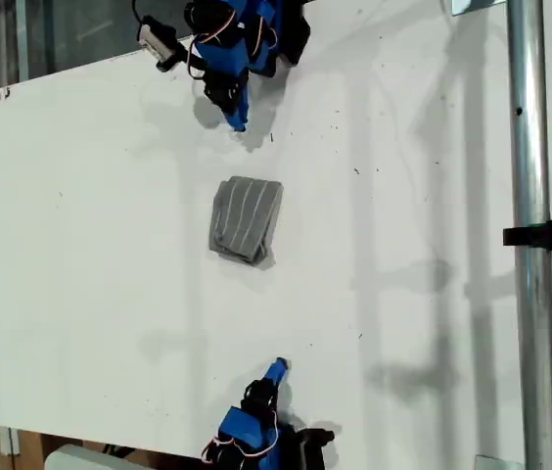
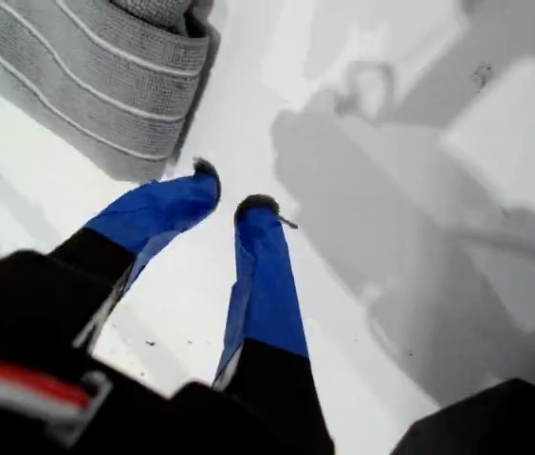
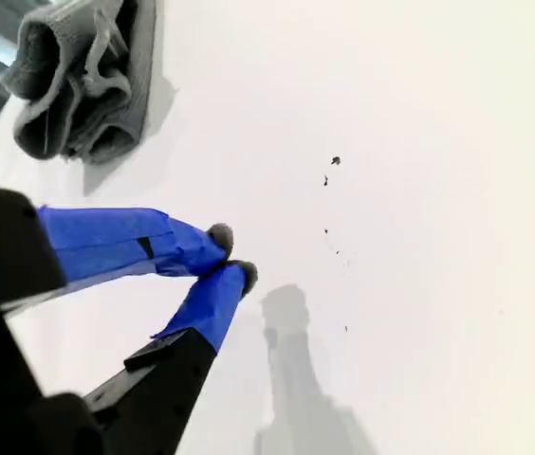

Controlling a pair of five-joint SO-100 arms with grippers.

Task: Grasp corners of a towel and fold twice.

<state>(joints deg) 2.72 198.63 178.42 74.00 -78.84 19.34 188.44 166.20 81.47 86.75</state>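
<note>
While both arms stand clear, the towel (image 1: 246, 218) lies folded mid-frame on the white tabletop (image 1: 80, 245) in the exterior view.
My first end effector (image 2: 231, 194) is narrowly parted and empty; my second end effector (image 3: 233, 252) is pinched closed on nothing.

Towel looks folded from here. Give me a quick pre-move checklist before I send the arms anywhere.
1. Towel folded into a compact bundle: ok, though the layered ends look bunched in the second wrist view.
2. My first gripper free of cloth: ok, slightly open, nothing between the tips.
3. My second gripper free of cloth: ok, tips nearly touching, empty.
4. Both grippers apart from the towel: ok.
5. Exactly two folds made: cannot tell.
6. Table around the towel bare: ok.
</note>
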